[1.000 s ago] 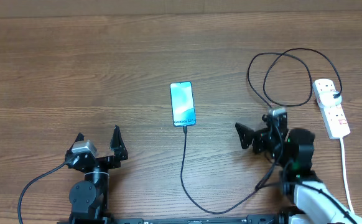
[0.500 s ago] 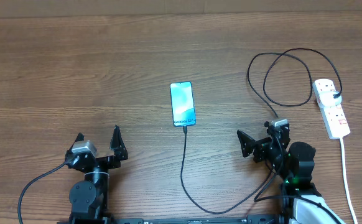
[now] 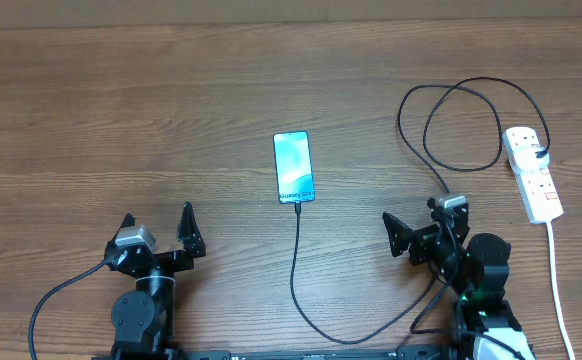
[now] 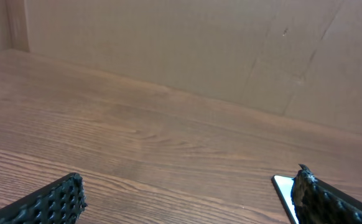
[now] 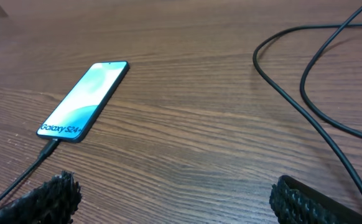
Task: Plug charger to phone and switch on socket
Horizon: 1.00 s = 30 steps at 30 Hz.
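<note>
The charger (image 3: 296,262) is plugged into the phone (image 3: 293,166) mid-surface. Left end effector (image 3: 157,216) and right end effector (image 3: 422,219) are both spread wide, near side. The socket (image 3: 533,175) lies at right.

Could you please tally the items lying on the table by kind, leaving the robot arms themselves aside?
phone: 1
charger cable: 1
power strip: 1
Total: 3
</note>
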Each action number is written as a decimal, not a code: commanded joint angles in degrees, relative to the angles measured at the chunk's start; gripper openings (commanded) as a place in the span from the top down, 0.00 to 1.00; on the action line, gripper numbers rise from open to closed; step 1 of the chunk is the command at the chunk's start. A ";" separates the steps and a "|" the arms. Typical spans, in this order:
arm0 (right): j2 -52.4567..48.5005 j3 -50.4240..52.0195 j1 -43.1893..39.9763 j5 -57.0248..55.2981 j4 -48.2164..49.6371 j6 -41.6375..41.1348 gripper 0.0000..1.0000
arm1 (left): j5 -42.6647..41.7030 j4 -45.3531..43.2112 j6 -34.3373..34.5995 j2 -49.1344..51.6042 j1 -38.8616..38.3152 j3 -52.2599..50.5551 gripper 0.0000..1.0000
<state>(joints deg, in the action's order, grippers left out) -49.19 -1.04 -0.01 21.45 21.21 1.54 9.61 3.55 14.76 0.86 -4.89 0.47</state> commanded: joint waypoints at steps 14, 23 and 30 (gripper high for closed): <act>23.37 0.61 -0.04 -0.85 -20.22 0.26 0.00 | -0.22 0.04 -1.05 -0.61 0.00 -0.20 0.00; 34.14 0.61 -0.04 -0.81 -24.55 -1.33 0.00 | -0.20 0.04 -1.05 -0.61 0.00 -0.20 0.00; 34.36 0.61 -0.04 -0.81 -24.52 -1.33 0.00 | -0.20 0.04 -1.05 -0.61 0.00 -0.20 0.01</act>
<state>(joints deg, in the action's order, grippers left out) -15.57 -1.04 -0.01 20.97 -3.49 0.82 9.61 3.55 14.76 0.86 -4.89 0.47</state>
